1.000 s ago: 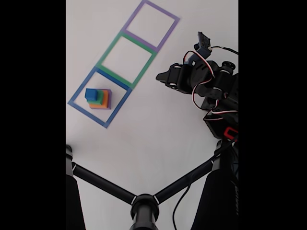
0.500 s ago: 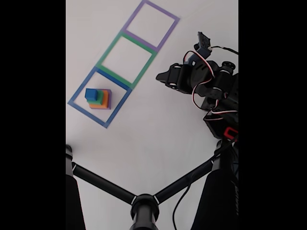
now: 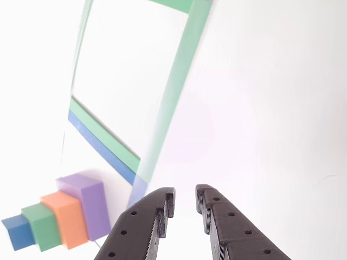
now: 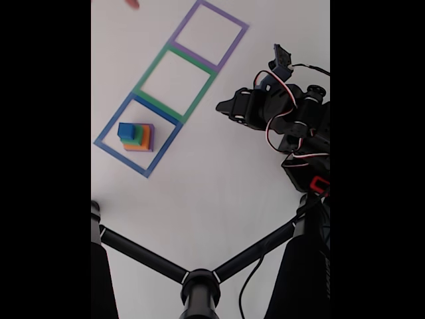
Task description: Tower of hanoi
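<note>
The tower of hanoi (image 4: 136,136) stands stacked inside the blue square outline (image 4: 163,149) at the left of the fixed view. Its blue cube (image 4: 125,130) is on top, over green, orange and purple. In the other view the tower (image 3: 65,216) appears sideways at the lower left, from the blue cube (image 3: 19,232) to the purple slab (image 3: 87,201). My gripper (image 3: 185,203) enters from the bottom edge, its black fingers a narrow gap apart with nothing between them. In the fixed view the gripper (image 4: 222,106) hovers right of the green outline, well apart from the tower.
A green outline (image 4: 198,96) and a purple outline (image 4: 232,48) continue the row toward the top right. The arm's body and cables (image 4: 302,133) fill the right side. A black stand (image 4: 199,286) spreads across the bottom. A small pinkish thing (image 4: 133,3) pokes in at the top edge.
A small pinkish thing has appeared at the top edge of the fixed view. The arm and the tower have not moved.
</note>
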